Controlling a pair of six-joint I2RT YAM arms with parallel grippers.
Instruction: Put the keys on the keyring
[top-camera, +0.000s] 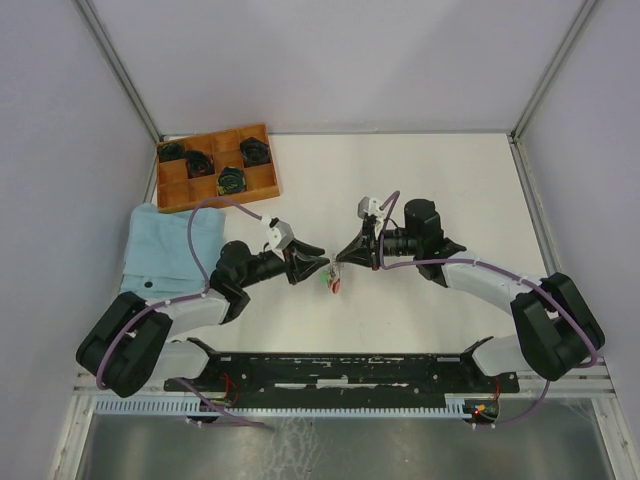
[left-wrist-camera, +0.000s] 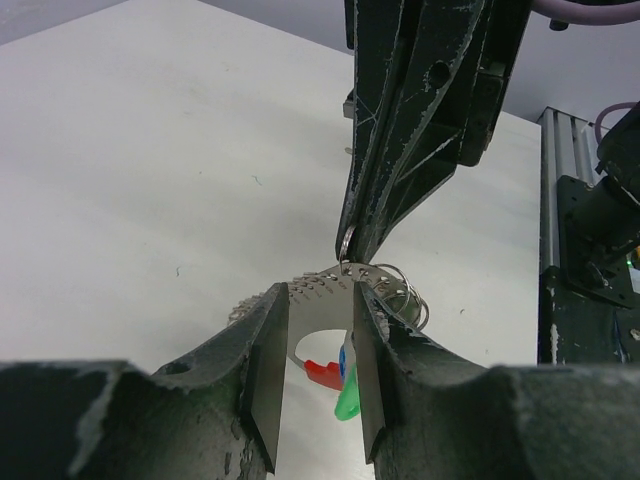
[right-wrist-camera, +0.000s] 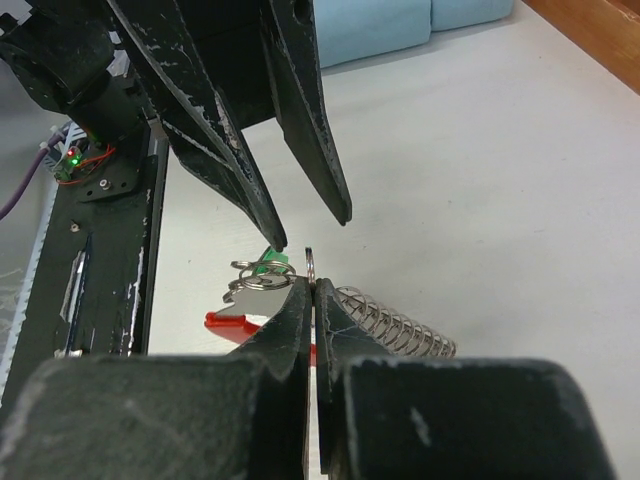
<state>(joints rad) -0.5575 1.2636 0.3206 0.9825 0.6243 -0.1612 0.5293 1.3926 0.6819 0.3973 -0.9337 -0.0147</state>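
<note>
White table (top-camera: 440, 170), tray (top-camera: 263, 181) and blue cloth (top-camera: 160, 245) well aside, right fingers (right-wrist-camera: 290, 330) pinching keyring (right-wrist-camera: 310, 263), left fingers (left-wrist-camera: 265, 370) narrowly parted beside it

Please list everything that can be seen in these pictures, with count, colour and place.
table: one, white, under everything.
tray: one, wooden, far left corner.
coils: four, dark with green marks, in tray compartments.
cloth: one, light blue, left side, near the tray.
keyring: one, silver, held mid-table.
chain: one, silver-grey, beside the keyring.
keys: count unclear; green, blue and red parts, below the keyring.
left gripper: open, facing the keyring.
right gripper: shut on keyring.
</note>
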